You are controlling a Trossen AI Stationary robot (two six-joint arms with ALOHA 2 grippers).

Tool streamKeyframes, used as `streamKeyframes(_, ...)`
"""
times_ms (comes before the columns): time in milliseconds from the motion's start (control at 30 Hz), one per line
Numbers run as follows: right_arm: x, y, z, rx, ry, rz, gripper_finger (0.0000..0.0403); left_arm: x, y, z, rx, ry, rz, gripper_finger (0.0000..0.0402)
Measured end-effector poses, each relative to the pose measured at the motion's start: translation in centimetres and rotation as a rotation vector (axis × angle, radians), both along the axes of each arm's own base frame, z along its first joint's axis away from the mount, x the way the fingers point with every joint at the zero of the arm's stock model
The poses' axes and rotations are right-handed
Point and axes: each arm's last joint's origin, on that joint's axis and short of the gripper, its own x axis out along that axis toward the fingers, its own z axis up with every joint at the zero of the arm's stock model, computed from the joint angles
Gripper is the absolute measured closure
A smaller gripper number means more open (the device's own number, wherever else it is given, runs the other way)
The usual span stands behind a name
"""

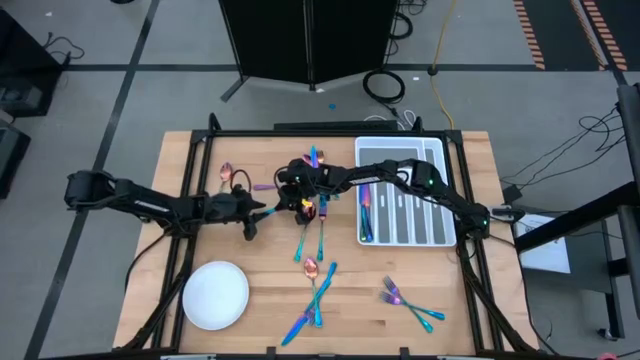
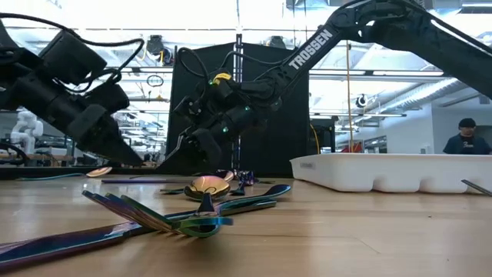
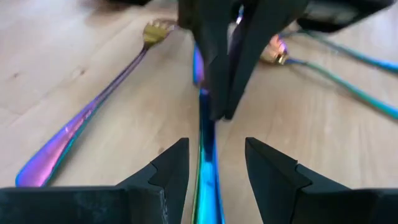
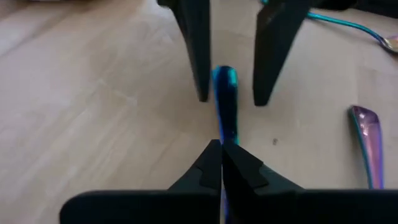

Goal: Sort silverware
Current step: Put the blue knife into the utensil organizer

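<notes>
Right gripper clamps a blue utensil (left gripper straddling it).

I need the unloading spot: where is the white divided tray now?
In the high view, the white divided tray lies at the table's far right, under the right arm, with loose silverware nearer the camera.

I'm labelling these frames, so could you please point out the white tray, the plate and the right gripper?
Tray (image 1: 402, 146): high view, on its far rim.
Plate (image 1: 215, 295): high view, on its bare middle.
Right gripper (image 4: 222, 147): right wrist view, where its shut fingers meet on a blue utensil handle (image 4: 225, 84).
</notes>
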Motion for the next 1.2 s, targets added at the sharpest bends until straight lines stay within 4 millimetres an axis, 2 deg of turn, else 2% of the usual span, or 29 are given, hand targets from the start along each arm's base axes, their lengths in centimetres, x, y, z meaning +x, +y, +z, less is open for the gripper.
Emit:
streamKeyframes(167, 0.0, 0.0, 0.6, 0.01, -0.008, 0.002, 0.0403, -0.1, 0.0, -0.5, 0.008, 0.041, 0.013, 0.0244)
streamKeyframes(267, -0.2, -0.2, 1.7, 0.01, -0.007, -0.002, 0.0403, 0.0, 0.1, -0.4, 0.027, 0.038, 0.01, 0.0244)
streamKeyframes(333, -0.4, -0.7, 2.5, 0.01, -0.011, -0.012, 0.0403, -0.1, 0.1, -0.3, 0.028, 0.034, 0.01, 0.0244)
streamKeyframes(500, -1.3, -2.3, 2.5, 0.029, 0.049, -0.044, 0.0403, -0.1, -0.1, 0.0, -0.022, 0.057, -0.004, 0.0248)
streamKeyframes(633, -1.9, -3.6, 2.3, 0.075, 0.066, -0.03, 0.0403, -0.1, 0.0, 1.0, -0.085, 0.161, 0.042, 0.0281)
streamKeyframes(833, -2.1, -3.8, 2.3, 0.083, 0.074, -0.025, 0.0403, 0.1, -0.1, 2.3, -0.127, 0.206, 0.075, 0.0386)
streamKeyframes(1033, -1.9, -3.0, 2.2, 0.082, 0.081, -0.008, 0.0403, -0.6, -0.3, 1.7, -0.214, 0.291, 0.103, 0.0399)
streamKeyframes(1200, -1.6, -1.9, 2.3, 0.063, 0.072, 0.024, 0.0403, -0.7, -0.3, 1.6, -0.21, 0.299, 0.119, 0.04)
